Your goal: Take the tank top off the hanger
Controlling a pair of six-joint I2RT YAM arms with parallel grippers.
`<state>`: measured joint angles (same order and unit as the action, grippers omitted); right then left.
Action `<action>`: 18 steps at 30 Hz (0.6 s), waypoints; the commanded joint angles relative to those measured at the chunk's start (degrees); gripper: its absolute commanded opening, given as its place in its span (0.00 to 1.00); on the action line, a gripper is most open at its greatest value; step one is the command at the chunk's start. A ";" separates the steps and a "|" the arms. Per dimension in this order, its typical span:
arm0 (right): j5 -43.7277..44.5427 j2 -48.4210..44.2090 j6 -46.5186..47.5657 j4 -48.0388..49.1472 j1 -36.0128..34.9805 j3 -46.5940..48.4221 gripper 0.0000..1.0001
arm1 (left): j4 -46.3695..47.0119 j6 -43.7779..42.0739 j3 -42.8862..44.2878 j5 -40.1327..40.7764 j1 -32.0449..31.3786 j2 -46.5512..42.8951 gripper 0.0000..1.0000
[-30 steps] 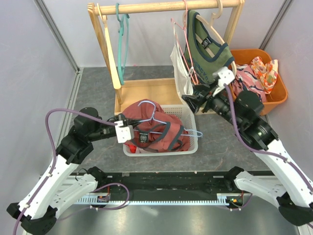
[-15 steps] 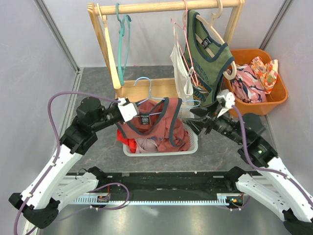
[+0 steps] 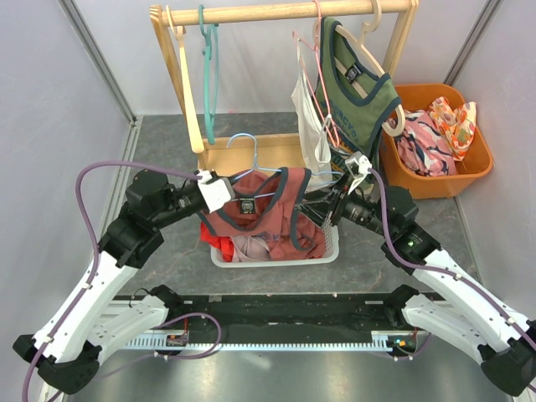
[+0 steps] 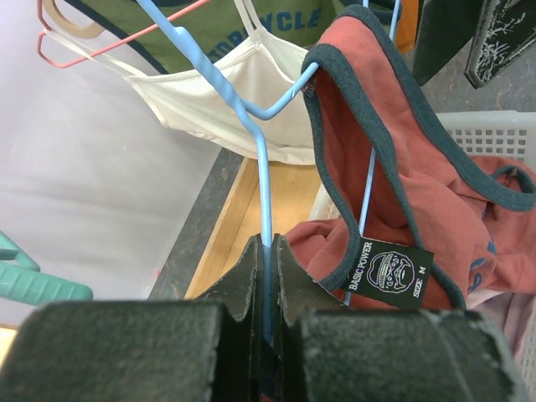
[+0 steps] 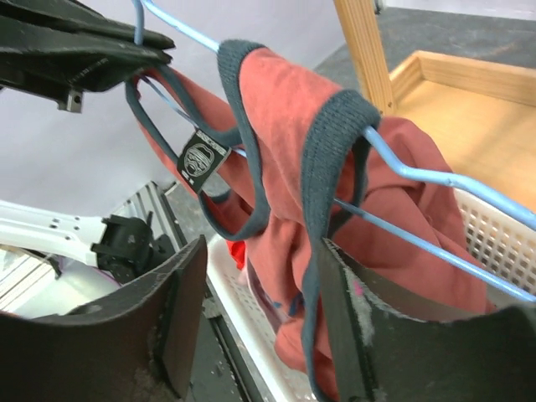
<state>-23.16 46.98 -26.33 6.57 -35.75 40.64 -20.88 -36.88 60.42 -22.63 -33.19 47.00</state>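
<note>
Red tank top hangs on a blue hanger above the laundry basket, between the two grippers.

The left gripper (image 4: 267, 247) is clenched on the wire of the blue hanger (image 4: 265, 209), to the left of its hook, holding it up over the white laundry basket (image 3: 276, 260) in the middle of the table, near the wooden rack (image 3: 285, 11). The red tank top (image 4: 402, 151) with dark trim is draped on that hanger, both straps over the shoulders. The right gripper (image 5: 261, 251) comes in from the right with its jaws apart, one shoulder strap hanging between them, not grasped.
</note>
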 commanded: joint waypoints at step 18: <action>-0.84 -0.05 -0.57 2.40 0.06 -3.02 0.62 | 2.34 -1.00 2.42 -2.24 0.41 -2.70 0.02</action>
<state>-24.45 47.22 -27.31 8.45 -35.77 39.11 -20.88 -36.97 60.42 -23.09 -33.17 45.41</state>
